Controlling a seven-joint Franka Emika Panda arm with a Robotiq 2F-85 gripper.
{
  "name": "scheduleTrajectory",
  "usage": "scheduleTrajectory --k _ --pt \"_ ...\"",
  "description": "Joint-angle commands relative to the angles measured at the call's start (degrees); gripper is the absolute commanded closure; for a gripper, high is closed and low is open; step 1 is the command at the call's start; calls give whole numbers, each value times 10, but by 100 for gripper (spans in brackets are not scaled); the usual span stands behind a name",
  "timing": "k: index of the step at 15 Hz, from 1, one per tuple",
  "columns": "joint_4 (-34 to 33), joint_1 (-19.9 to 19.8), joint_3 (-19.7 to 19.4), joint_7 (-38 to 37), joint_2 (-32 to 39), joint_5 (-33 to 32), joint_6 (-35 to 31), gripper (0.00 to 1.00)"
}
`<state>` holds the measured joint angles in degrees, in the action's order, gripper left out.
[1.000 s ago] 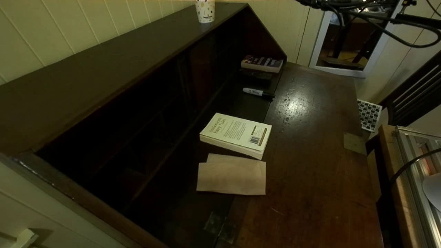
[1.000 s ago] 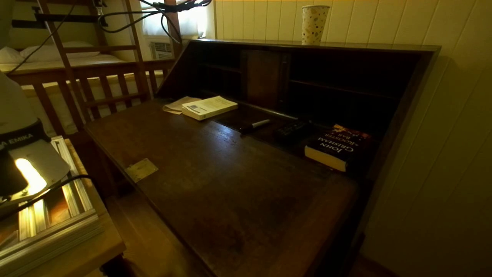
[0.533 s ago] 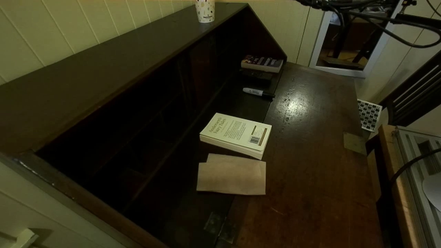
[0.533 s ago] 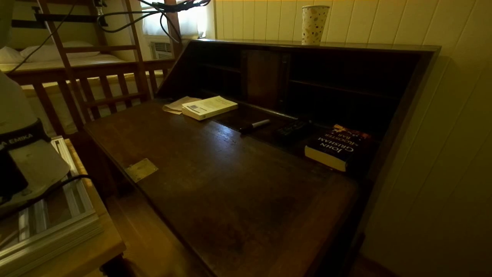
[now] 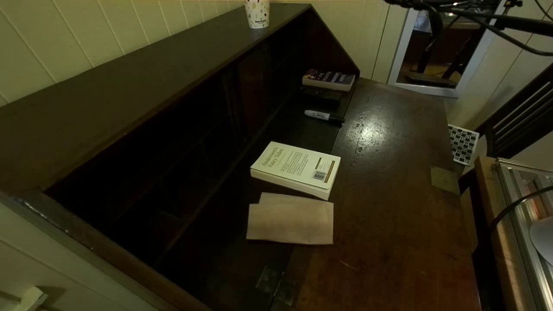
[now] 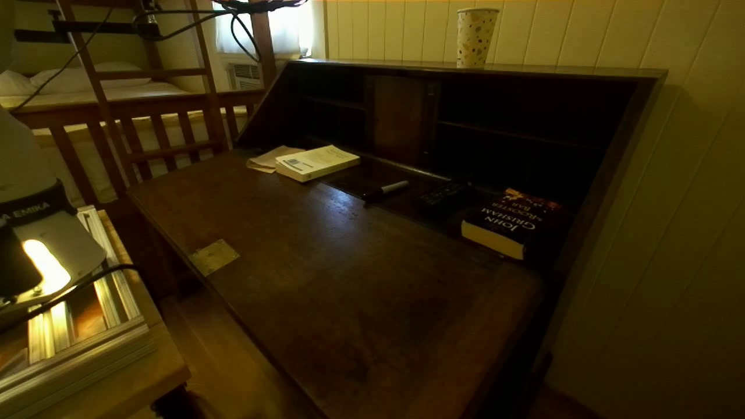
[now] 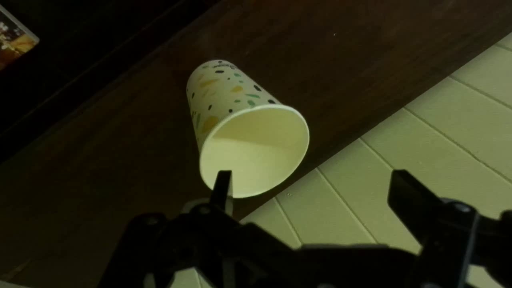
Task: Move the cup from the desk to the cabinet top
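The white speckled cup (image 5: 258, 16) stands upright on the cabinet top (image 5: 164, 65). It shows there in the other picture of the scene too, the cup (image 6: 474, 39) above the cabinet top's edge (image 6: 570, 70). In the wrist view the cup (image 7: 212, 92) has its open rim towards the camera, over the dark cabinet top (image 7: 328, 60). My gripper (image 7: 311, 173) is open, jaws wide apart with nothing between them. Its left finger (image 7: 222, 188) overlaps the cup's mouth in that view; contact cannot be told. The gripper is out of both exterior views. The desk (image 5: 389, 207) lies below.
On the desk are a pale book (image 5: 298, 168), folded brown paper (image 5: 291, 222), a marker (image 5: 319, 115), a black object (image 6: 442, 195) and a dark book (image 6: 512, 224). The panelled wall (image 7: 400, 168) runs behind the cabinet top. Arm cables (image 5: 475, 17) hang at the upper right.
The arm's cables at the top of both exterior views have shifted slightly. The light at the arm's base went off and on again. The cup and the desk items stay put.
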<state>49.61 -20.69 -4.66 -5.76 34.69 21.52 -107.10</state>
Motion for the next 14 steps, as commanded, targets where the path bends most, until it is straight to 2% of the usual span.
scheduleTrajectory --k 1,5,10,11,14 --pt "83 15 -18 -17 -65 -30 4 0" --pt "123 28 -37 -8 -104 -82 26 0" --pt "165 30 -35 12 -136 -112 29 0" --pt "120 19 -29 5 -103 -91 29 0" --pt "136 21 -29 7 -114 -96 29 0"
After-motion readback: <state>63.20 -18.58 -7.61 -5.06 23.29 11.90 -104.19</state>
